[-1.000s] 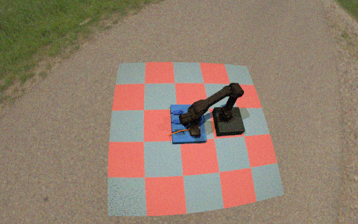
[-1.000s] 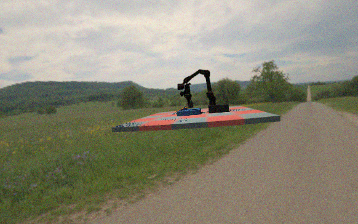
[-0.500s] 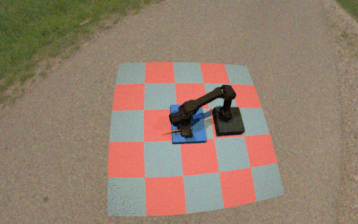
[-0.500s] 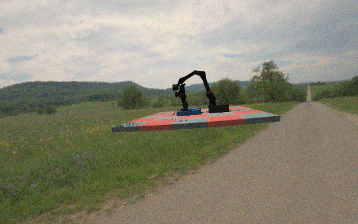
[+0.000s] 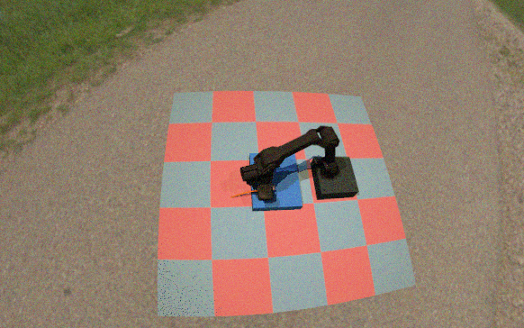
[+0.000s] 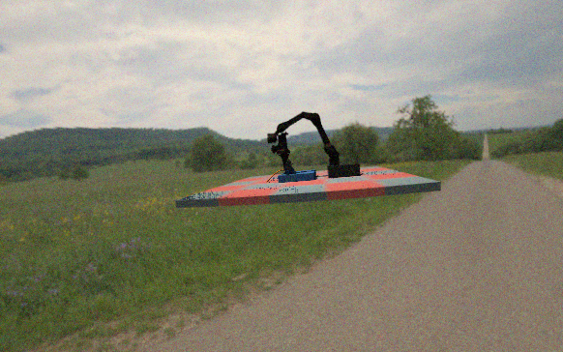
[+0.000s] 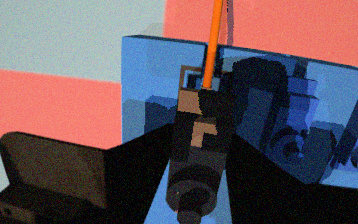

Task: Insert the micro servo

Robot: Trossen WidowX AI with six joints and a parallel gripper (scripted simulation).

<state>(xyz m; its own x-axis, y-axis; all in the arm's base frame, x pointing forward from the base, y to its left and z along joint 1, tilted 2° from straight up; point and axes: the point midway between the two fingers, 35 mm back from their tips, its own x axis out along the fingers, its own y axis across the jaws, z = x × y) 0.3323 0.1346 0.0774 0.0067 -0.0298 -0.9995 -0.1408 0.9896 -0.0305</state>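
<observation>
My gripper (image 5: 266, 193) (image 6: 289, 171) (image 7: 200, 136) is shut on the loose micro servo (image 7: 190, 102), low over the blue deck (image 5: 288, 198) (image 6: 305, 177) (image 7: 135, 60). The servo is dark with tan lit patches, and round parts show at its near end in the wrist view. Its orange cable (image 5: 243, 195) (image 6: 274, 176) (image 7: 214, 40) runs out over the deck's edge, above or along a dark side notch. The brown outline of the marked pocket (image 7: 183, 75) shows partly past the servo's far end. The servo's underside and the rest of the pocket are hidden, so its seating cannot be told.
Blue fitted parts (image 7: 295, 145) stand on the deck to the right in the wrist view, partly in shadow. The black arm base (image 5: 337, 182) (image 6: 343, 170) stands beside the deck. Deck and base are on a red and grey checkered board (image 5: 239, 230) (image 6: 353, 186).
</observation>
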